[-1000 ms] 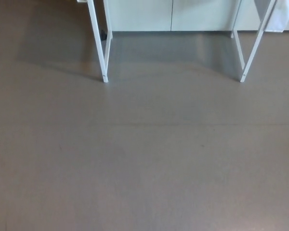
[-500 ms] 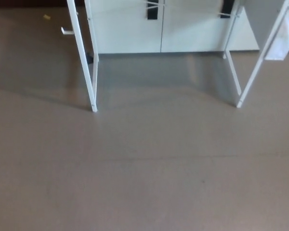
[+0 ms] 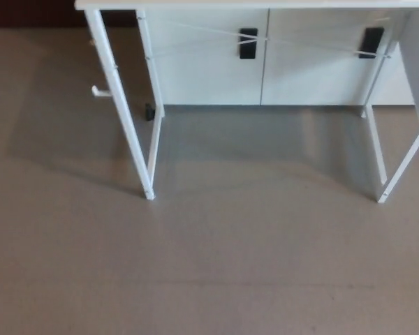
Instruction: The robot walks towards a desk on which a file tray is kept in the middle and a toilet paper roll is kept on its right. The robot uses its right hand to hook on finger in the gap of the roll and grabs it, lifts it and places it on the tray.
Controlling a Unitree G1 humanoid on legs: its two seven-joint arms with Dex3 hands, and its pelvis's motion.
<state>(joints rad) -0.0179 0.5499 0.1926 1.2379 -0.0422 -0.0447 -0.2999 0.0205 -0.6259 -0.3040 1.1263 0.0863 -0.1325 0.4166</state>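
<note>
The head view shows only the lower part of a white desk [image 3: 251, 4]: its front edge runs along the top of the picture and its thin white legs [image 3: 122, 112] reach down to the grey floor. The desk top, the file tray and the toilet paper roll are out of the picture. Neither of my hands shows.
Behind the desk stands a white cabinet [image 3: 265, 59] with two black handles [image 3: 248, 42]. The right front leg [image 3: 401, 164] slants down to the floor at the right. Grey floor [image 3: 209, 265] fills the lower half of the view.
The whole picture has shifted: I have walked closer, so the desk's legs and cabinet sit lower in the frame and the desk's front edge now shows at the top.
</note>
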